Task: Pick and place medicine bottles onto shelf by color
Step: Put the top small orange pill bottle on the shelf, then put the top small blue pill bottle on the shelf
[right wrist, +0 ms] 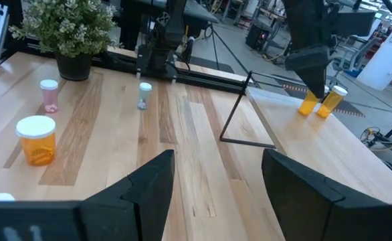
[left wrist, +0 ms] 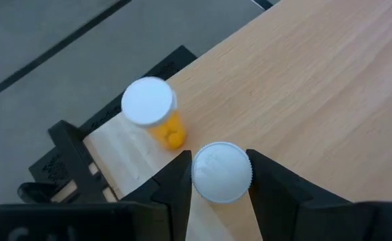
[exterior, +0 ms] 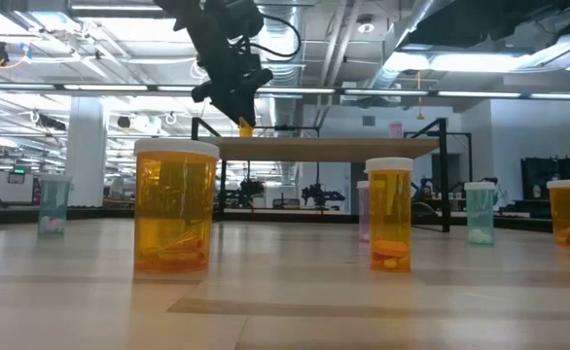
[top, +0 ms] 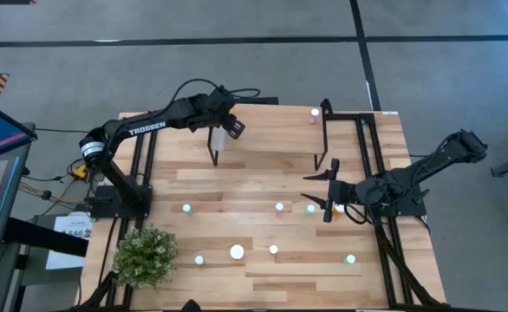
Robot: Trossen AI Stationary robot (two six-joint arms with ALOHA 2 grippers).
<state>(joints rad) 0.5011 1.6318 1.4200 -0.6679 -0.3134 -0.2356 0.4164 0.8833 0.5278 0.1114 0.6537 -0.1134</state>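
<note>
Left gripper (left wrist: 217,175): I am holding it over the left end of the shelf, fingers closed on the white cap of an orange bottle (left wrist: 221,171).
Held orange bottle: I am keeping it upright at the shelf's left end, just beside a second orange bottle; whether its base is touching the plank I cannot tell.
Second orange bottle (left wrist: 154,110): standing on the shelf near its corner, white cap on, close beside the held one and apart from it.
Shelf (top: 271,130): light plank top on thin black legs, sitting at the far middle of the table.
Pink bottle (top: 315,113): standing on the shelf at its right end, well apart from the two orange ones.
Right gripper (top: 326,192): I am holding it high over the table's right side, fingers standing apart with nothing between them.
Loose bottles (top: 237,252): scattered across the near half of the table, white caps up; orange, pink and pale green ones are showing in the low view.
Potted plant (top: 145,255): sitting at the near left corner of the table.
</note>
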